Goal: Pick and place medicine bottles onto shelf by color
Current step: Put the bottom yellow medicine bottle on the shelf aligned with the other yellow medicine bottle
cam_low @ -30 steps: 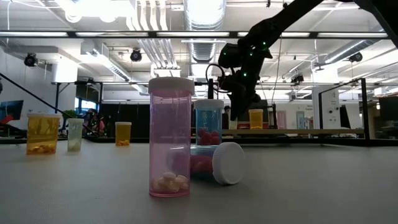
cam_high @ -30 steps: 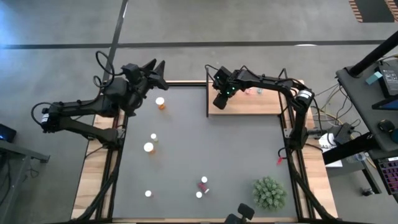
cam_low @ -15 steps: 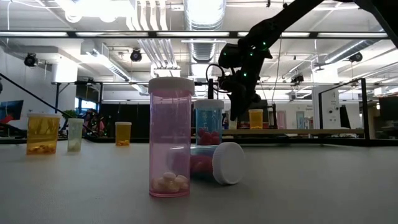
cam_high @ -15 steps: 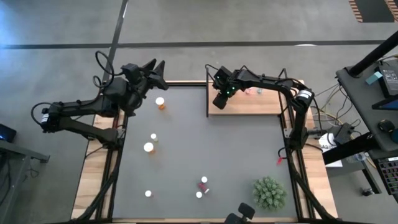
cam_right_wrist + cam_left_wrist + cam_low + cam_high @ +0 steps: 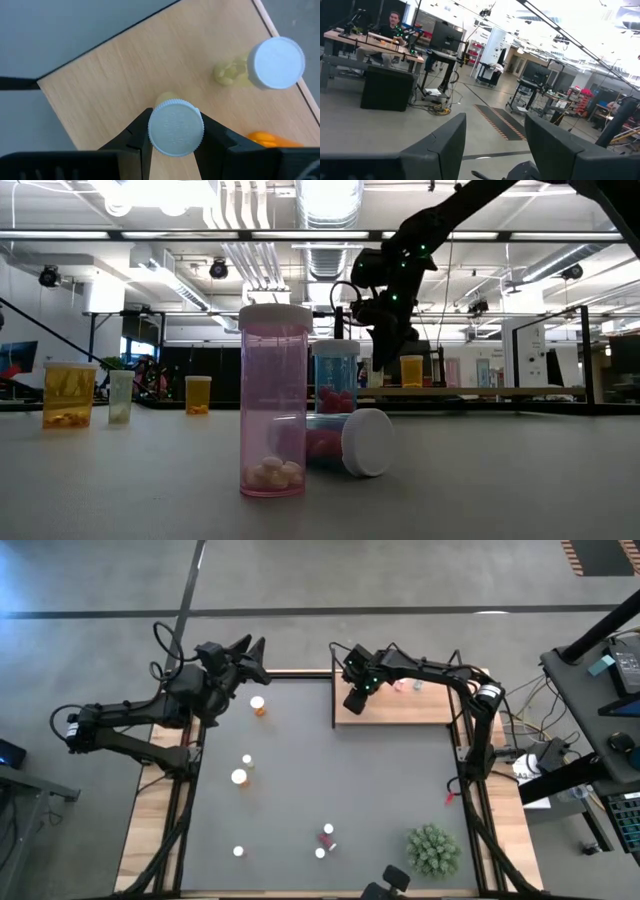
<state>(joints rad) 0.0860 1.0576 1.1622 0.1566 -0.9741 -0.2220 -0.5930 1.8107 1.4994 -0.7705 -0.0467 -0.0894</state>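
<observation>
My right gripper is over the left end of the wooden shelf and is shut on a pale yellow-green medicine bottle with a white cap. A second pale bottle and an orange one stand on the shelf nearby. My left gripper is held high at the mat's far left corner, open and holding nothing. Other medicine bottles stand on the dark mat: an orange one, white-capped ones and pink ones. My right gripper pinches the bottle's round white cap by its sides between its two fingers. The fingers come from above, slanting down. The bottle stays upright under them over the shelf board; whether its base rests on the board I cannot tell.
A green spiky plant stands at the mat's near right. In the low view a tall pink bottle and a bottle lying on its side sit close to the camera. Black frame posts edge the shelf.
</observation>
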